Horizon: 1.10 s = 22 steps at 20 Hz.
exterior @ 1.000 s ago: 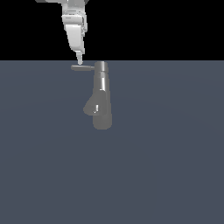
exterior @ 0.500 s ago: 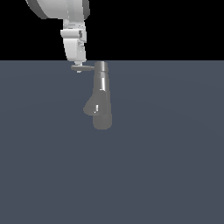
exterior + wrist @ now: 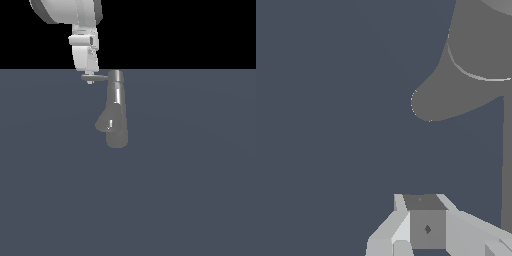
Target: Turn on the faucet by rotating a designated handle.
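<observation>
Tool point(image 3: 90, 79) touches the handle point(image 3: 96, 77) at the faucet point(image 3: 116, 112) top; finger spread cannot be told

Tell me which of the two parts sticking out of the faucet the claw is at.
The handle, the thin rod at the cylinder's top; the claw is at its outer end. The spout is the stubby rounded one lower down.
</observation>
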Tool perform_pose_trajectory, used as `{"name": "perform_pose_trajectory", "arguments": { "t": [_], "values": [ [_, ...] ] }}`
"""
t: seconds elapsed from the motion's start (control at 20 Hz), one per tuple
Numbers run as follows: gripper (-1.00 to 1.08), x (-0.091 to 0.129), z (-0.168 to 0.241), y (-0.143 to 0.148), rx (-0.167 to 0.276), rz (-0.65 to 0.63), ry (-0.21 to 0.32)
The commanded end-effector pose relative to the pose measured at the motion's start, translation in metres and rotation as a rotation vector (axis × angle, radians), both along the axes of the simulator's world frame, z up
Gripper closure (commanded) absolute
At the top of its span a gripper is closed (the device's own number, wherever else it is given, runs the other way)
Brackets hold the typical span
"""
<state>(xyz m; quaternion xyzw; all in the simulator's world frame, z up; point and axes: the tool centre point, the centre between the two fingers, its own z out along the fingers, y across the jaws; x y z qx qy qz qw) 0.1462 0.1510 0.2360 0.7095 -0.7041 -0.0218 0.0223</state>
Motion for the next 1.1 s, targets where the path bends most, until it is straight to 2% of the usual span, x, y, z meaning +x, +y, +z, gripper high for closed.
{"name": "perform_pose_trajectory", "arguments": {
  "t": [0.0, 1.05],
  "values": [
    [1.08, -0.004, 0.002, 0.0, 0.0, 0.0, -0.001],
    [1.08, -0.051, 0.025, 0.001, 0.0, 0.0, -0.001]
  ]
}}
